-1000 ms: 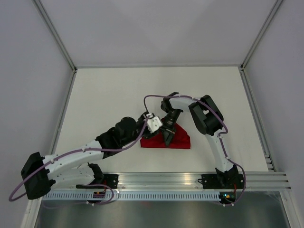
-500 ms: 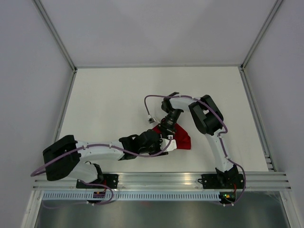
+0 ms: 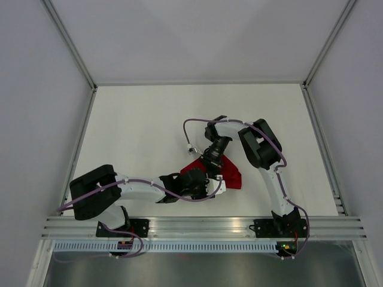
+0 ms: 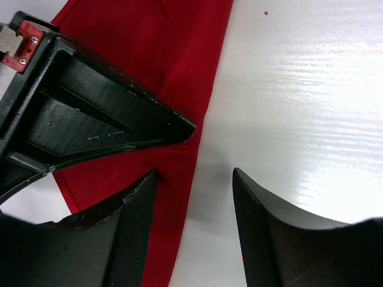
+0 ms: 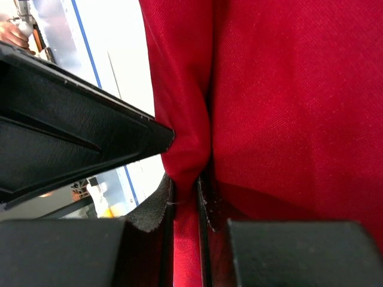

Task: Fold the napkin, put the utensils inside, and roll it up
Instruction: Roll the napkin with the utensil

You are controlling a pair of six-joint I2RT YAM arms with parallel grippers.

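No text or label seems readable anywhere.

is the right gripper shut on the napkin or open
Shut on it. In the right wrist view, the right gripper pinches a raised fold of the red napkin between its nearly closed jaws.

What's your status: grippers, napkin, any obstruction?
Right gripper shut on a pinched napkin fold. Left gripper open, low at the napkin's edge, holding nothing. Nothing in the way.
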